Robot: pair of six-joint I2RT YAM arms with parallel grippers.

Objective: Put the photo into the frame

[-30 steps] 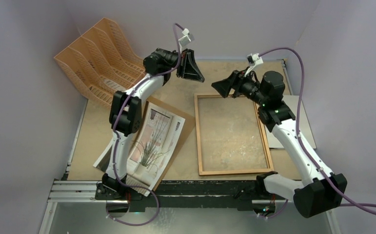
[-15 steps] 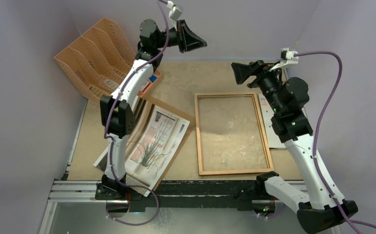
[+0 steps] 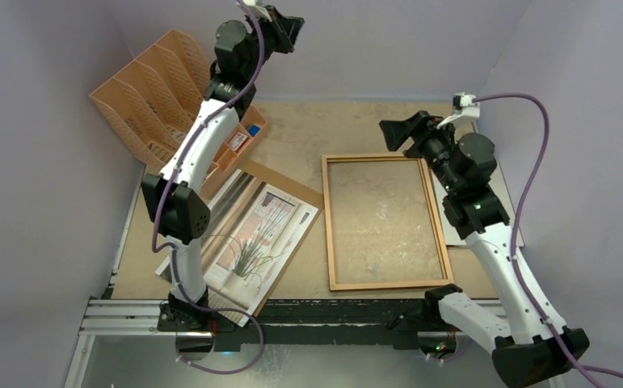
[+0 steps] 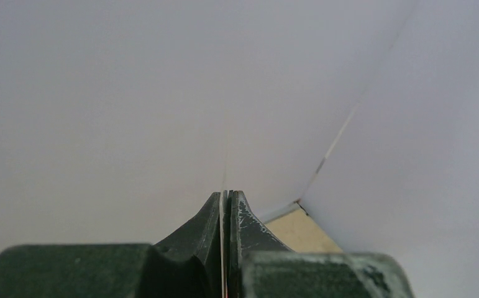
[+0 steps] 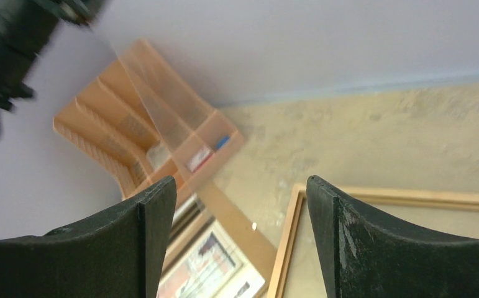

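The photo (image 3: pixel 255 238), a print of a grassy plant, lies face up at the left on a brown backing panel (image 3: pixel 296 187). It also shows in the right wrist view (image 5: pixel 215 264). The brown wooden frame (image 3: pixel 327 226) lies flat mid-table with bare table inside it; its corner shows in the right wrist view (image 5: pixel 286 245). My left gripper (image 3: pixel 282 31) is raised high by the back wall, shut on the edge of a thin clear sheet (image 5: pixel 156 112); in the left wrist view (image 4: pixel 226 194) the sheet shows edge-on. My right gripper (image 3: pixel 395 132) is open and empty above the frame's far edge (image 5: pixel 240 183).
An orange-tan file rack (image 3: pixel 150 97) stands at the back left, with a small tray of bits (image 3: pixel 242 137) in front of it. A pale grey-white sheet (image 3: pixel 452 230) lies right of the frame under my right arm. Walls close in the back and sides.
My left arm has swung up and back to the left, carrying the clear sheet high towards the wall. My right gripper rose a little above the frame's far edge and still hovers there, open.
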